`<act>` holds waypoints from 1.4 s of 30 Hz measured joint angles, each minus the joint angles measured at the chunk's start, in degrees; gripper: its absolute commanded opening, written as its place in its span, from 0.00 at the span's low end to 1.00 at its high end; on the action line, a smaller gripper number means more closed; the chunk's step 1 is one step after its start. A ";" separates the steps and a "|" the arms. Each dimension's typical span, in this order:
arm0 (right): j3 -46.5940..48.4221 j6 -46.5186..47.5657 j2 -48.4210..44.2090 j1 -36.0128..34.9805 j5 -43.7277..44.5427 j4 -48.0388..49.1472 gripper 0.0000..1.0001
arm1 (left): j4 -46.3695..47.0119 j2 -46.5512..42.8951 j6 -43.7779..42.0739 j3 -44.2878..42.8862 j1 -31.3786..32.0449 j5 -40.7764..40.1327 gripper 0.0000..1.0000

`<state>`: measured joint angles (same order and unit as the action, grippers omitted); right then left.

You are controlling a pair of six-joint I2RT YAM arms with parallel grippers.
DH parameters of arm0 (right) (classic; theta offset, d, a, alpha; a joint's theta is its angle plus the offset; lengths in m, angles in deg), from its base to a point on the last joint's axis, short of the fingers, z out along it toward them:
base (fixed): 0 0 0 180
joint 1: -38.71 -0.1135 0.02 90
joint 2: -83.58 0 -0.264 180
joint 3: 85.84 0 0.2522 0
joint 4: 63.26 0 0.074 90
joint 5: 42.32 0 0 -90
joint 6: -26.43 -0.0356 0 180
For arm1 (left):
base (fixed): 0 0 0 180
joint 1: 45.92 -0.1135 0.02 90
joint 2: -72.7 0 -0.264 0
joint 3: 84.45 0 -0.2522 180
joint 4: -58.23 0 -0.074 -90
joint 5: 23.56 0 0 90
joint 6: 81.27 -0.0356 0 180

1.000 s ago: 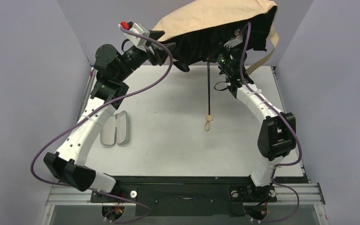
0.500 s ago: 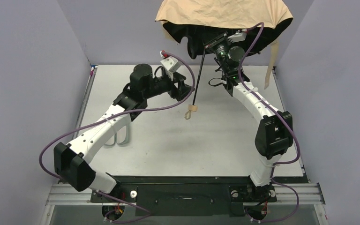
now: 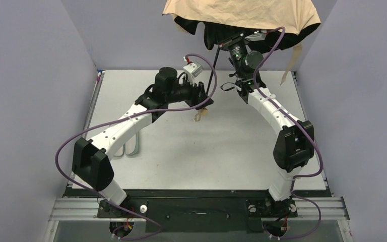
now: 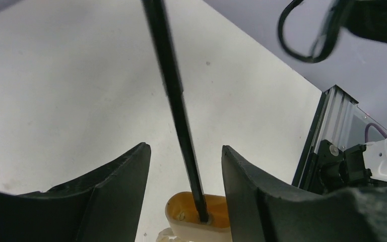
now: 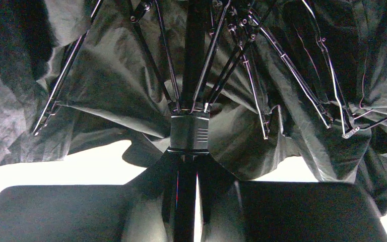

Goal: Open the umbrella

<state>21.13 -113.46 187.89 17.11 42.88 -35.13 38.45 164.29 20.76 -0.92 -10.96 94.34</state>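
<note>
The umbrella's tan canopy hangs partly spread at the top of the overhead view, its black lining and ribs filling the right wrist view. My right gripper is shut on the thin black shaft just below the runner. The shaft slants down to the small tan handle. My left gripper stands open astride the shaft just above the handle, with a gap on each side. A tan strap dangles at the right.
A pale grey-green open hinged case lies on the white table, partly under my left arm. Grey walls close in the left, right and back. The black base rail runs along the near edge.
My left arm has swung down from the canopy's edge and right to the shaft, its jaws now around it above the handle. The right arm has lifted the umbrella, and the shaft's lower end swung left.
</note>
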 measured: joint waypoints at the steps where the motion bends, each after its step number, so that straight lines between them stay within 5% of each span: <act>1: 0.00 0.33 -0.09 -0.20 0.13 0.28 0.00 | -1.14 0.72 0.04 -0.37 0.00 0.24 0.43; 14: 2.56 4.31 -1.01 -1.38 0.98 1.25 0.00 | -4.94 1.46 -4.92 -0.63 -0.85 5.16 0.01; 42: 5.79 17.16 1.36 -4.00 6.34 0.44 0.14 | -9.81 3.91 -32.74 -1.81 -3.26 3.63 0.00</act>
<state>26.92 -96.30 189.25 13.11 49.22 -34.69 28.64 168.21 -11.98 -2.74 -14.22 97.96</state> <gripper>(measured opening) 0.123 0.146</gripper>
